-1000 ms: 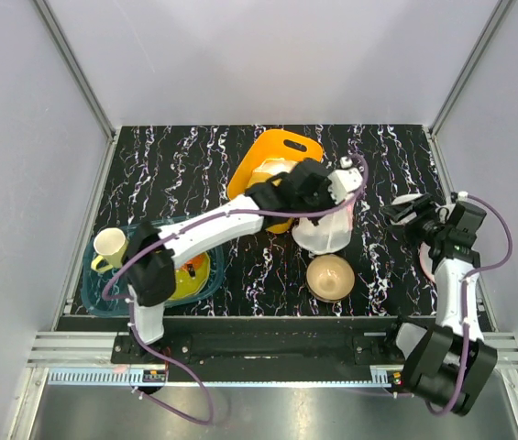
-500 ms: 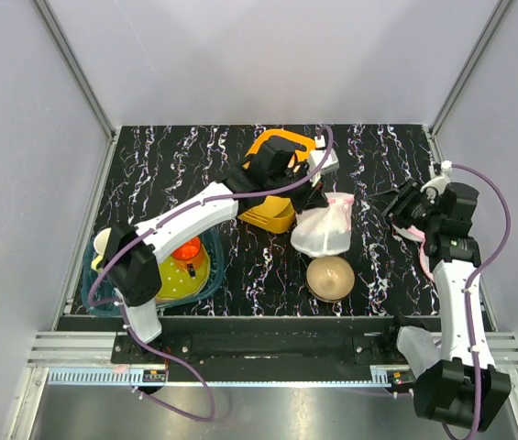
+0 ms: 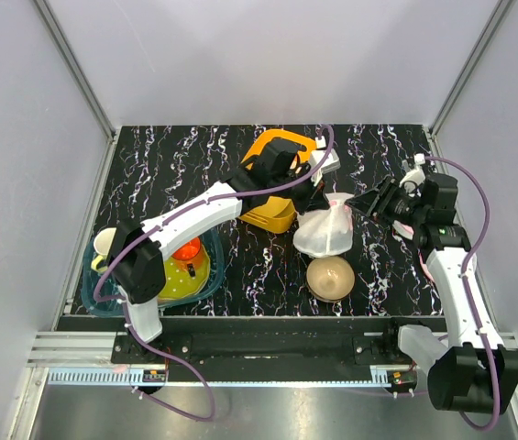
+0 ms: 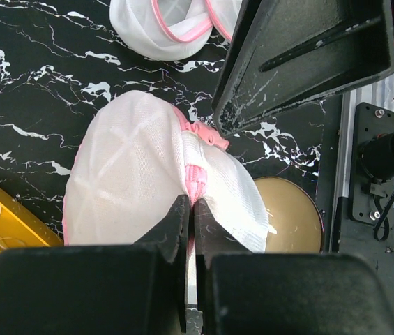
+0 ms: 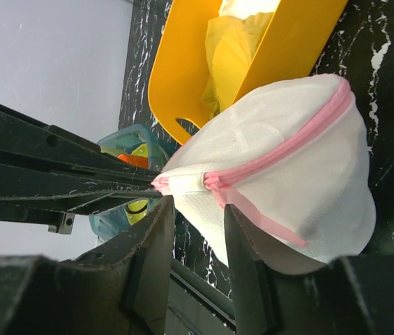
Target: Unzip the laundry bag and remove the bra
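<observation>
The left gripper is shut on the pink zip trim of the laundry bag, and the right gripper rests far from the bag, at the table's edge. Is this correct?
Not the last part. The right gripper is right beside the laundry bag, jaws apart at the end of its zip; the right wrist view shows this. The left gripper is shut on the pink zip trim.

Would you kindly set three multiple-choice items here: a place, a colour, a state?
1. The tan bowl lies, from the laundry bag: A) on its near side B) on its far side C) inside it
2. The zip trim is: A) blue B) pink C) green
3. The left gripper is: A) wide open B) shut on the trim C) unseen
Answers: 1 A, bowl below bag in the top view; 2 B, pink in both wrist views; 3 B, its jaws pinch the trim.
</observation>
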You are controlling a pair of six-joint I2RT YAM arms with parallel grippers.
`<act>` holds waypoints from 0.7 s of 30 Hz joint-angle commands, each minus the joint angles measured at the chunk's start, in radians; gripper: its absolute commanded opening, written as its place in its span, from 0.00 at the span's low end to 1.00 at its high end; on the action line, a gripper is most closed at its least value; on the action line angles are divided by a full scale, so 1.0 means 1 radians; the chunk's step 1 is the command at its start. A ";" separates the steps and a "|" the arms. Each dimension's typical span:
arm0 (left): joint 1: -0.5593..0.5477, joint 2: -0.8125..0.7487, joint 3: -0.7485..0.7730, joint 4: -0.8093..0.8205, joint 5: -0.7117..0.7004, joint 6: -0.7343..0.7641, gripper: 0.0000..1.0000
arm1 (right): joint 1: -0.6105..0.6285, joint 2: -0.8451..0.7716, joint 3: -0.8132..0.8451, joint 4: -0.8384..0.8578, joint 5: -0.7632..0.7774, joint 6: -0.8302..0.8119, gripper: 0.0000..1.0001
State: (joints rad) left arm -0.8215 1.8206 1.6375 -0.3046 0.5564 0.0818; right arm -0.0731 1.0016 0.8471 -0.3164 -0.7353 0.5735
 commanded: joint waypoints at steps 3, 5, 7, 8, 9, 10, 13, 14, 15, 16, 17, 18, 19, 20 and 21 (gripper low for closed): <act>0.002 -0.010 0.030 0.085 0.028 -0.016 0.00 | 0.021 0.012 0.000 0.088 -0.047 0.015 0.43; 0.007 -0.012 0.031 0.093 0.043 -0.030 0.00 | 0.024 0.031 -0.006 0.105 -0.052 0.023 0.43; 0.008 -0.012 0.031 0.102 0.051 -0.036 0.00 | 0.027 0.054 -0.011 0.112 -0.052 0.019 0.42; 0.007 -0.012 0.031 0.101 0.053 -0.037 0.00 | 0.027 0.058 -0.013 0.111 -0.050 0.014 0.42; 0.008 -0.014 0.031 0.101 0.053 -0.036 0.00 | 0.027 0.064 -0.014 0.109 -0.050 0.008 0.43; 0.008 -0.014 0.030 0.101 0.054 -0.037 0.00 | 0.027 0.068 -0.016 0.112 -0.052 0.008 0.43; 0.010 -0.018 0.027 0.105 0.054 -0.039 0.00 | 0.027 0.069 -0.022 0.115 -0.049 0.002 0.43; 0.010 -0.018 0.025 0.104 0.056 -0.040 0.00 | 0.027 0.068 -0.023 0.114 -0.049 0.003 0.43; 0.010 -0.017 0.027 0.107 0.056 -0.040 0.00 | 0.027 0.068 -0.026 0.123 -0.047 0.005 0.43; 0.012 -0.017 0.027 0.108 0.063 -0.043 0.00 | 0.027 0.069 -0.029 0.126 -0.049 0.006 0.42; 0.013 -0.015 0.027 0.111 0.068 -0.047 0.00 | 0.027 0.071 -0.029 0.128 -0.052 0.008 0.41; 0.013 -0.015 0.024 0.113 0.073 -0.050 0.00 | 0.027 0.069 -0.032 0.132 -0.053 0.011 0.40; 0.016 -0.014 0.024 0.117 0.077 -0.053 0.00 | 0.027 0.068 -0.036 0.137 -0.053 0.014 0.38; 0.016 -0.012 0.022 0.117 0.077 -0.053 0.00 | 0.027 0.066 -0.036 0.140 -0.053 0.015 0.35; 0.016 -0.012 0.022 0.119 0.080 -0.056 0.00 | 0.027 0.068 -0.036 0.139 -0.050 0.017 0.33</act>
State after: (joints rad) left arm -0.8112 1.8214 1.6375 -0.2897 0.5770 0.0452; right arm -0.0540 1.0752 0.8158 -0.2268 -0.7719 0.5873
